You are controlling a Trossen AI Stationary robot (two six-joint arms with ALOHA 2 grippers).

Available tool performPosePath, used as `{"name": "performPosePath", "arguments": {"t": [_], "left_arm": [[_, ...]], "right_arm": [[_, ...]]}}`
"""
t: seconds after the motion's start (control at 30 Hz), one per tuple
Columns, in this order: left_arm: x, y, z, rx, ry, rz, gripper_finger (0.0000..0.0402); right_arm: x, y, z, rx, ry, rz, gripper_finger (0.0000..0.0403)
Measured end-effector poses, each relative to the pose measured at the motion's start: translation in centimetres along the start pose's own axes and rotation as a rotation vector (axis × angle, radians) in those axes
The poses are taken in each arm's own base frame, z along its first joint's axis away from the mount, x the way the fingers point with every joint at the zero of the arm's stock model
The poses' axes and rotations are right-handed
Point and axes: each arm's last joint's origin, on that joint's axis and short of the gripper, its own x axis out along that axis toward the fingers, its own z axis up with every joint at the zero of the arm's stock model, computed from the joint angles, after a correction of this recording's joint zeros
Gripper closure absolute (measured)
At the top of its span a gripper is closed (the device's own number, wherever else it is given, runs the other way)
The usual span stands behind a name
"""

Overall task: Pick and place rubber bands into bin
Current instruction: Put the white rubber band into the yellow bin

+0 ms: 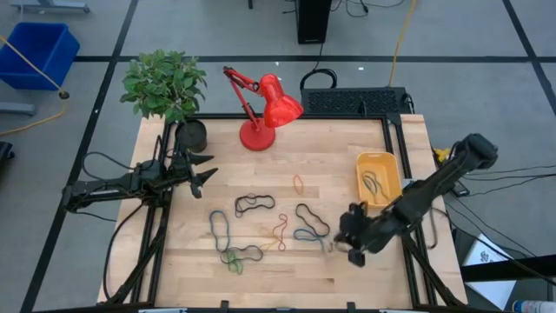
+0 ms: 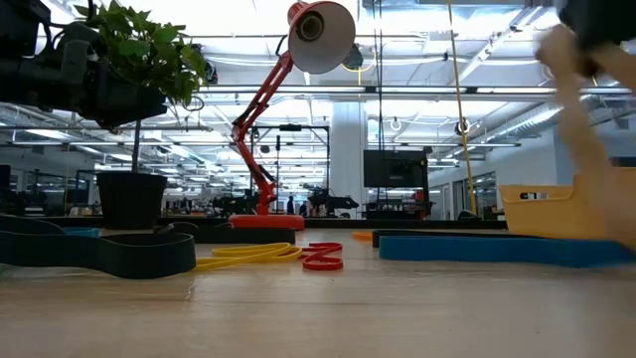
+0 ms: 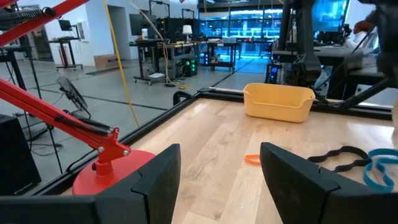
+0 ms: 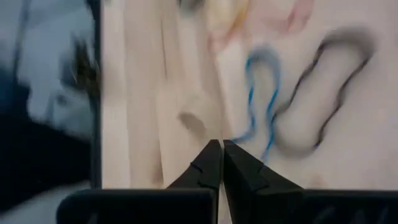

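Now my right gripper [image 4: 221, 148] hovers with jaws pinched together beside the blue band [image 4: 261, 99] on the bench [image 1: 287, 269]; my left gripper [image 1: 201, 169] waits, jaws wide. Two bands lie in the bin [image 1: 380, 163].

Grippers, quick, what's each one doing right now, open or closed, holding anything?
Left gripper: open, empty, near the red lamp.
Right gripper: shut beside the blue rubber band; cannot tell whether it holds anything.
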Motion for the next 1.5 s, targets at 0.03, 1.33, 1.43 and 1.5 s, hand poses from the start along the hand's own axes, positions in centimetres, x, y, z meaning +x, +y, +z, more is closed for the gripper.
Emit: {"name": "performPosePath", "arguments": {"t": [0.03, 1.33, 1.43, 1.5], "left_arm": [[0.0, 0.0, 0.0, -0.002, 0.000, 0.000, 0.0174], [0.0, 0.0, 0.0, -0.020, 0.000, 0.004, 0.0174], [0.0, 0.0, 0.0, -0.020, -0.001, 0.004, 0.0174], [0.0, 0.0, 0.0, -0.020, -0.001, 0.004, 0.0174]], "right_arm": [[-0.8, -0.1, 0.5, -0.004, -0.071, -0.014, 0.0401], [-10.4, -13.6, 3.8, 0.452, 0.120, -0.919, 0.0403], [-9.3, -14.2, 2.7, 0.502, 0.208, -0.903, 0.0403], [-8.6, -14.7, 1.7, 0.520, 0.274, -0.902, 0.0403]]}}
